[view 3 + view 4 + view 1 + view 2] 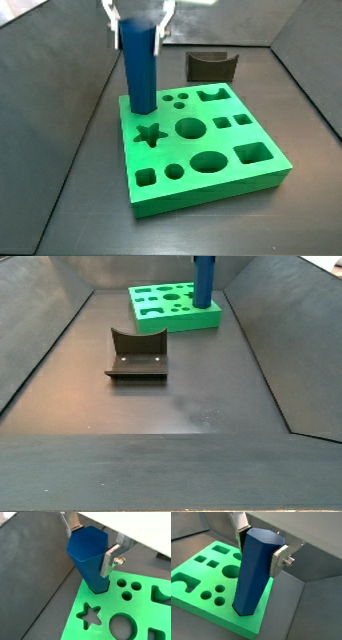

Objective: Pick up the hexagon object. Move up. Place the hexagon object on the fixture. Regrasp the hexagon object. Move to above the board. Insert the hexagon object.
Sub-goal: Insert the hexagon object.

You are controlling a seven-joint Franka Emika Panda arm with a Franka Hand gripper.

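Wrist views: the hexagon object is being held upright between the two silver fingers of the gripper, which is closed on its upper part. Its lower end is being seen at the corner of the board, near the star cut-out (whether it is inside a hole cannot be told here). In the second wrist picture the same blue bar is being clamped near its top by the gripper, its foot standing at the edge of the green slab.

Side views: the gripper is being shown above the board, with the hexagon object standing vertical and its base meeting the board's top just behind the star. The fixture is standing well apart, behind the board. From the opposite side, the fixture is lying on the floor in the foreground, and the bar is rising from the board at the far end (gripper out of frame).
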